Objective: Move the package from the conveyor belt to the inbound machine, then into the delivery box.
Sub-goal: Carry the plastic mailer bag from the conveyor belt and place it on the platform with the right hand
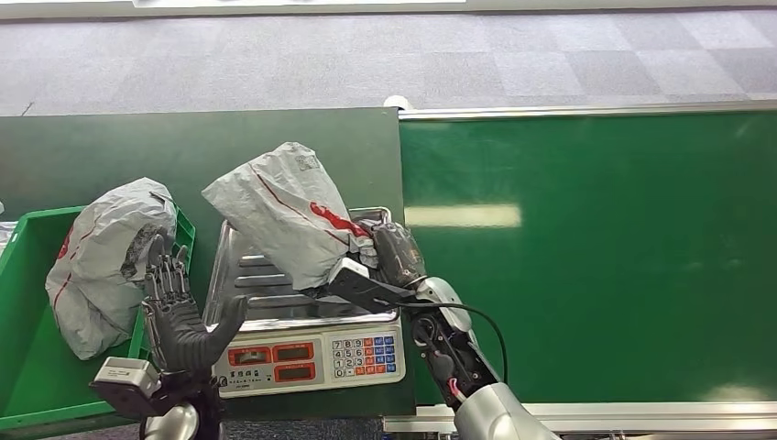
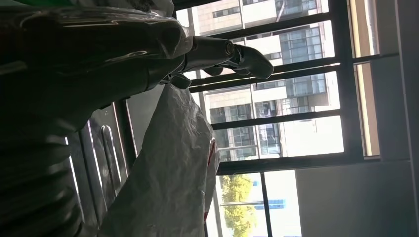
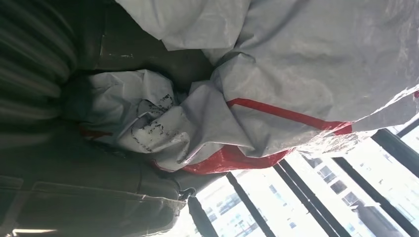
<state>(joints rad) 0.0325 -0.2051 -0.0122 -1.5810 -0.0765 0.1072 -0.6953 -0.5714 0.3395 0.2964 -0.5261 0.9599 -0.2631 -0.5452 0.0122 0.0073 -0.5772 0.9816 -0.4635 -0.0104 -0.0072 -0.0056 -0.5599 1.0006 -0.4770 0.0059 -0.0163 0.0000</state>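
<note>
Grey plastic package (image 1: 289, 211) with red markings hangs tilted over the scale's steel pan (image 1: 240, 284) at frame centre, gripped by the right hand (image 1: 389, 257), while the left hand (image 1: 179, 307) spreads empty at lower left.

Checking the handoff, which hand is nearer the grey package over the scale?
Right. The right hand grips the package over the scale; the left hand is open beside the scale, apart from it.
</note>
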